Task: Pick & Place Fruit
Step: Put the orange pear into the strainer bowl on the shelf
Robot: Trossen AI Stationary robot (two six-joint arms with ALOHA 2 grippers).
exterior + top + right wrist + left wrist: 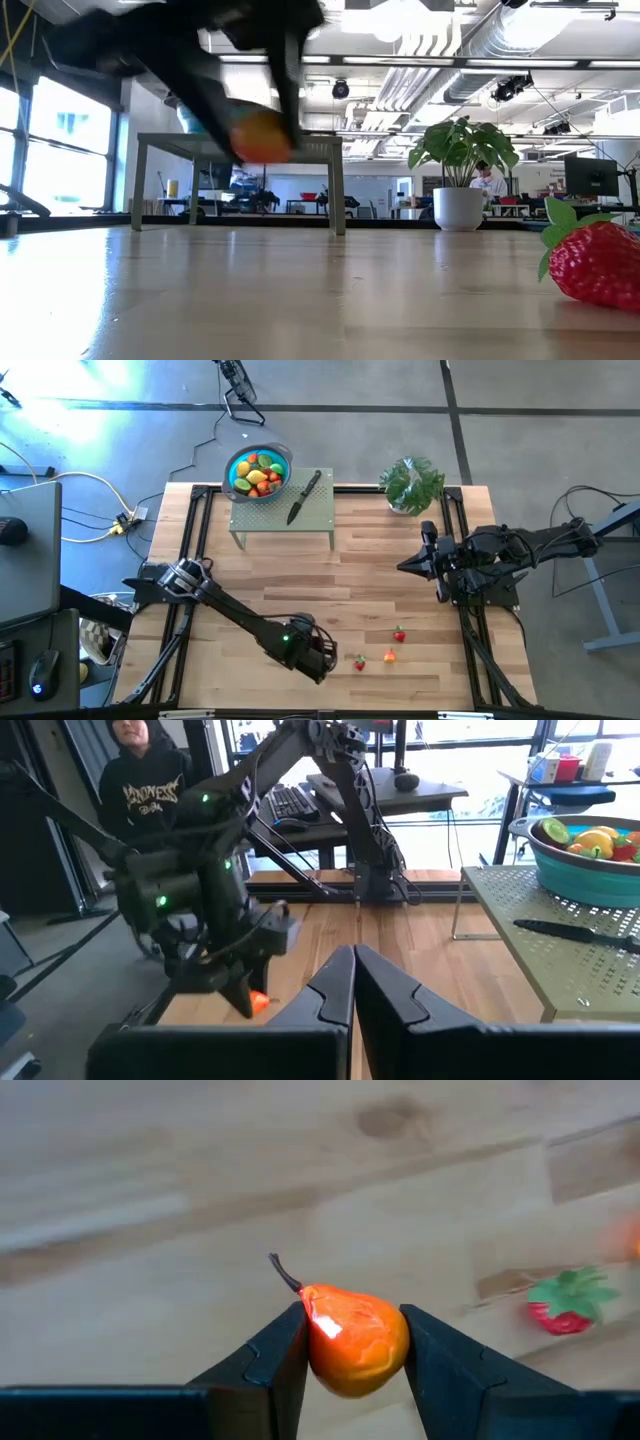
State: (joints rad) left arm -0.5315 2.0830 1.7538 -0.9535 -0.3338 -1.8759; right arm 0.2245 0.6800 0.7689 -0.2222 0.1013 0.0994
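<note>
My left gripper (pixel 352 1314) is shut on a small orange pear-shaped fruit (pixel 355 1342) with a dark stem, above the table's near middle (pixel 320 653). The low view shows this fruit (pixel 260 135) well above the tabletop. On the wood beside it lie two strawberries (pixel 358 662) (pixel 399 634) and a small orange fruit (pixel 390 656). A blue bowl (pixel 281 463) with several fruit pieces stands on a green perforated stand (pixel 300 520) at the far side. My right gripper (pixel 353 982) waits shut, raised over the table's right side (pixel 412 565). My left gripper pinches the orange fruit between its two fingers, one on each side of its round body (pixel 318 1345). The fingers slant steeply down from above. The fruit is lifted clear of the table, and its stem (pixel 284 1272) sticks out beyond the fingertips.
A black-handled knife (pixel 305 496) lies on the green stand next to the bowl. A potted plant (pixel 410 484) stands at the far right corner. A person (pixel 150 770) stands beyond the table's left side. Bare wood lies between the stand and the loose fruit.
</note>
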